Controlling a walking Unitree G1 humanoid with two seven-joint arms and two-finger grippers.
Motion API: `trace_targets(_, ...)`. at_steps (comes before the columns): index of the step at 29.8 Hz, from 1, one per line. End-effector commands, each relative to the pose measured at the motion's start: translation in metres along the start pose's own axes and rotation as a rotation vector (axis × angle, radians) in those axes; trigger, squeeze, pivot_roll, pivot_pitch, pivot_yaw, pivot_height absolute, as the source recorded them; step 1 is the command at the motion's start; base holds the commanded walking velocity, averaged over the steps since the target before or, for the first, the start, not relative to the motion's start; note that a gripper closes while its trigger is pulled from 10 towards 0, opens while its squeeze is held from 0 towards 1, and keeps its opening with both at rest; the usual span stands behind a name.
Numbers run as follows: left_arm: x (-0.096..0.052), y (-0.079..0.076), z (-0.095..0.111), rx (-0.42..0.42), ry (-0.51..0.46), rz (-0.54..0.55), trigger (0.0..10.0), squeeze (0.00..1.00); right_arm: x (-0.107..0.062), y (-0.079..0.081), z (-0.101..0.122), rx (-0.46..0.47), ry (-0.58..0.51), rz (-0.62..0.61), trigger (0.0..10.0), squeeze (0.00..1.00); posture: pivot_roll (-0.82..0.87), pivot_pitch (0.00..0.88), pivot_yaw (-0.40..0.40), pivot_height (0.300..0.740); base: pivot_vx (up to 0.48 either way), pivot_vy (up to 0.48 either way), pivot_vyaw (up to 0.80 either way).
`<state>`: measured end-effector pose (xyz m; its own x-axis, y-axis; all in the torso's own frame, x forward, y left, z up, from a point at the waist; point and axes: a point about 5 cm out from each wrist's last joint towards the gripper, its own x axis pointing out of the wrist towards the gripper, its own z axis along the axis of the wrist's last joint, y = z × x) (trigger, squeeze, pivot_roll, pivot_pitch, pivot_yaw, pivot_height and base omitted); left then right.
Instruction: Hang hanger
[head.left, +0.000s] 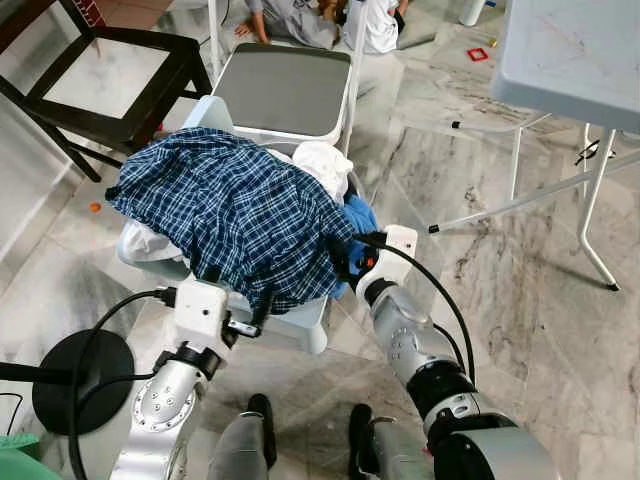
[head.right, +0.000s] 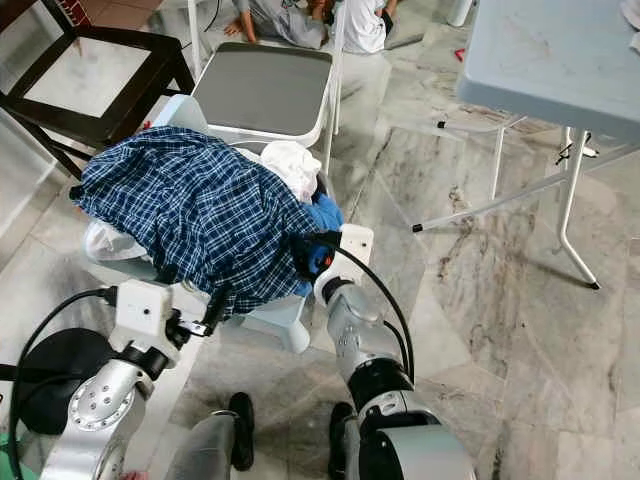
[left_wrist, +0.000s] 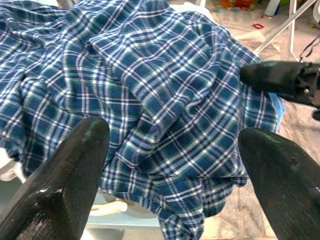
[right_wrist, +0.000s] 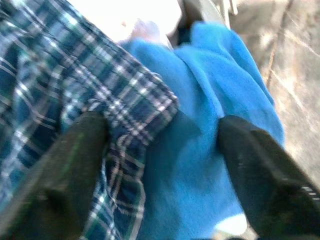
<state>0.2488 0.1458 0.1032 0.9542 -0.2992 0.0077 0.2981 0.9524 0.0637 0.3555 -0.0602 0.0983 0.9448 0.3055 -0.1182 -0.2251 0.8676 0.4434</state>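
Two grippers reach into a heap of laundry. The left gripper (head.left: 262, 312) sits at the near edge of the plaid shirt (head.left: 240, 215), its fingers (left_wrist: 60, 185) spread wide with the shirt's hanging hem between and just beyond them; they grip nothing. The right gripper (right_wrist: 155, 145) is pushed in at the shirt's right edge, fingers (right_wrist: 260, 175) spread, straddling the seam where the plaid hem lies over a blue cloth (right_wrist: 210, 115). One finger presses against the plaid, the other lies over the blue; whether either is caught I cannot tell. From the left wrist, the right gripper's black finger shows just past the shirt's far fold.

Under the shirt is a pale blue plastic chair, its edge showing beside the left gripper. A white cloth (head.left: 322, 165) pokes out beyond the right gripper, next to the blue one. Past the heap stands a grey-seated chair (head.left: 285, 90), and to its left a dark wooden one (head.left: 95, 85). A white folding table (head.left: 570, 60) stands well off to the right gripper's side. People sit on the floor behind the grey chair. The hanger cannot be made out anywhere.
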Motion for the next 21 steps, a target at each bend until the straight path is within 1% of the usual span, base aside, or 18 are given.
trace_targets(1,-0.004,0.0,-0.004,-0.002,0.022,0.005,10.0,0.0,0.005,0.047,-0.014,0.087,0.026,0.097,0.0,0.0,0.19,0.35,0.0,0.74,0.0,0.0,0.0)
trace_targets(3,-0.004,0.001,-0.005,-0.003,0.025,0.003,10.0,0.0,0.006,0.048,-0.015,0.085,0.025,0.1,0.0,0.0,0.19,0.349,0.0,0.74,0.0,0.0,0.0)
trace_targets(4,-0.004,0.001,-0.005,-0.003,0.026,0.003,10.0,0.0,0.005,0.048,-0.016,0.079,0.026,0.106,1.3,0.0,0.18,0.347,-0.001,0.74,0.0,0.0,0.0)
trace_targets(5,-0.003,0.001,-0.005,-0.001,0.027,0.002,10.0,0.0,0.003,0.047,-0.018,0.045,0.028,0.123,10.0,0.0,0.18,0.346,-0.003,0.74,0.0,0.0,0.0)
trace_targets(7,-0.003,0.001,-0.005,0.0,0.028,0.002,10.0,0.0,0.002,0.046,-0.019,0.034,0.027,0.13,10.0,0.0,0.18,0.346,-0.003,0.74,0.0,0.0,0.0)
trace_targets(10,0.0,0.0,-0.004,0.019,0.02,0.002,10.0,0.0,-0.003,0.038,-0.017,-0.031,-0.003,0.141,10.0,0.0,0.17,0.341,-0.007,0.74,0.0,0.0,0.0)
trace_targets(11,0.003,0.0,-0.002,0.032,0.013,0.003,10.0,0.0,-0.006,0.031,-0.014,-0.066,-0.024,0.131,10.0,0.0,0.16,0.339,-0.011,0.74,0.0,0.0,0.0)
trace_targets(12,0.003,0.0,-0.002,0.032,0.013,0.003,10.0,0.0,-0.006,0.031,-0.014,-0.066,-0.024,0.131,10.0,0.0,0.16,0.339,-0.011,0.74,0.0,0.0,0.0)
trace_targets(13,0.005,0.0,-0.001,0.037,0.008,0.004,10.0,0.0,-0.01,0.024,-0.011,-0.091,-0.045,0.115,10.0,1.0,0.16,0.339,-0.011,0.74,0.0,0.0,0.0)
trace_targets(14,0.007,0.0,0.0,0.053,0.004,0.007,10.0,0.0,-0.015,0.015,-0.006,-0.117,-0.075,0.094,10.0,1.0,0.16,0.339,-0.011,0.74,0.0,0.0,0.0)
trace_targets(15,0.009,-0.001,0.0,0.074,0.0,0.006,10.0,0.0,-0.025,-0.002,0.002,-0.157,-0.122,0.039,10.0,1.0,0.13,0.33,-0.017,0.74,0.0,0.0,0.0)
trace_targets(16,0.01,-0.001,0.0,0.079,-0.001,0.003,10.0,0.0,-0.028,-0.007,0.004,-0.166,-0.134,0.023,10.0,1.0,0.13,0.33,-0.017,0.74,0.0,0.0,0.0)
trace_targets(17,0.01,-0.001,0.0,0.079,-0.001,0.003,10.0,0.0,-0.028,-0.007,0.004,-0.166,-0.134,0.023,10.0,1.0,0.13,0.33,-0.017,0.74,0.0,0.0,0.0)
trace_targets(19,0.012,-0.001,-0.002,0.099,0.008,0.009,10.0,0.0,-0.034,-0.016,0.01,-0.18,-0.162,-0.004,10.0,1.0,0.11,0.326,-0.016,0.74,0.0,0.0,0.0)
trace_targets(20,0.012,-0.001,-0.002,0.099,0.008,0.009,10.0,0.0,-0.034,-0.016,0.01,-0.18,-0.162,-0.004,10.0,1.0,0.11,0.326,-0.016,0.74,0.0,0.0,0.0)
trace_targets(21,0.014,-0.002,-0.003,0.1,0.01,0.008,10.0,0.0,-0.039,-0.022,0.014,-0.196,-0.177,-0.02,10.0,1.0,0.09,0.323,-0.016,0.74,0.0,0.0,0.0)
